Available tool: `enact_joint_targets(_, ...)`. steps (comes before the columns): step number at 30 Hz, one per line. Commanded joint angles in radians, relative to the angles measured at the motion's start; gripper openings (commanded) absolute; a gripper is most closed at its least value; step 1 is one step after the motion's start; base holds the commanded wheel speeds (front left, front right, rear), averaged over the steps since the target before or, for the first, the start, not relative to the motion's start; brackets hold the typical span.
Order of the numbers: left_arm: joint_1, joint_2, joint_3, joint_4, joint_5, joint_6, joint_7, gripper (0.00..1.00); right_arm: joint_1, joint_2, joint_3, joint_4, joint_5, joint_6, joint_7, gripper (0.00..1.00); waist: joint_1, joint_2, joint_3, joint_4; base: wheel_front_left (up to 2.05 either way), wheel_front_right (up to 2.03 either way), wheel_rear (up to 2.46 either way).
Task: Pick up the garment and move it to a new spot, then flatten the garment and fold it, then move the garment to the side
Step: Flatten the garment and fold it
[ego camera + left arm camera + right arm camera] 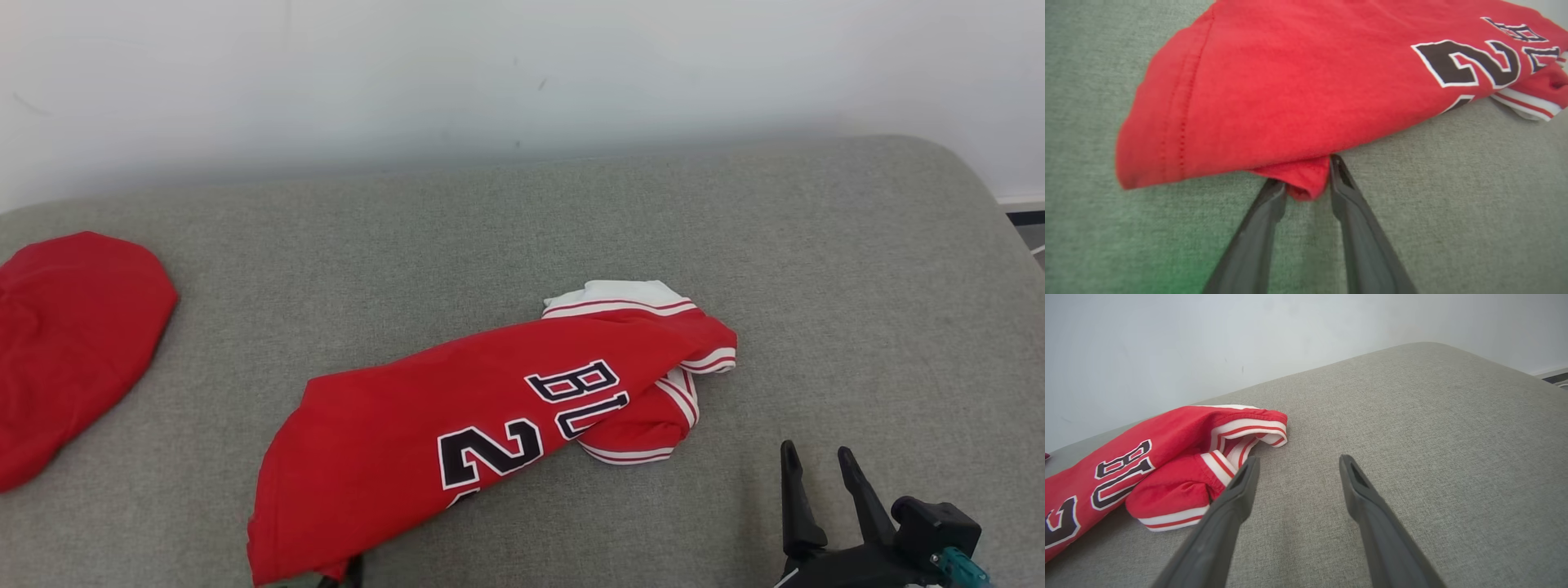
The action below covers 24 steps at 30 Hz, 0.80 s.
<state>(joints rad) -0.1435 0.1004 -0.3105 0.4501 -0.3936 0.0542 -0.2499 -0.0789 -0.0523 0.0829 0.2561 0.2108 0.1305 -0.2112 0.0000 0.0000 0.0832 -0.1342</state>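
left wrist view: left claw (1307, 171) narrowed around a small fold (1306, 185) at the hem corner of the red shirt (1274, 90); firm hold or not, cannot tell. shirt lies crumpled mid-cushion (816, 269), sleeves (653, 416) bunched. right claw (816, 449) wide, empty, near the sleeves. risk: bite looks shallow, so the fold may slip out on lifting, or one layer comes and drags the rest.

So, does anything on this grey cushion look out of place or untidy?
The red jersey lies crumpled and doubled over, not flat. Its striped sleeves are bunched at one end, and a fold of its hem sits between the fingers of the left end effector. Another red cloth lies at the cushion edge.
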Motion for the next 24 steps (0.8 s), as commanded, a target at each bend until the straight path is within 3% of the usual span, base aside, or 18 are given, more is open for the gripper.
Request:
enact_joint_targets(1, -0.012, -0.002, -0.004, 0.015, 0.001, -0.004, -0.004, 0.0, -0.009, 0.0, -0.006, 0.001, -0.003, 0.0, -0.002, 1.0, 0.0, 0.0, 0.001, 0.005, 0.0, 0.0, 0.0)
enact_joint_targets(10, 0.013, 0.001, 0.005, -0.022, 0.003, 0.001, -0.014, 0.0, 0.014, 0.001, -0.018, 0.001, -0.006, 0.0, -0.002, 1.0, 0.0, 0.0, -0.018, 0.07, 0.0, 0.0, 0.0)
enact_joint_targets(20, 0.133, 0.109, 0.044, -0.198, -0.01, 0.038, 0.078, 0.0, 0.03, 0.002, -0.019, 0.009, 0.006, 0.0, 0.001, 1.0, 0.0, 0.0, -0.051, 0.184, 0.0, 0.0, 0.0)
enact_joint_targets(24, 0.166, 0.116, 0.049, -0.232, -0.027, 0.043, 0.099, 0.0, 0.028, 0.002, -0.012, 0.014, 0.006, 0.0, 0.004, 1.0, 0.0, 0.0, -0.056, 0.19, 0.0, 0.0, 0.0)
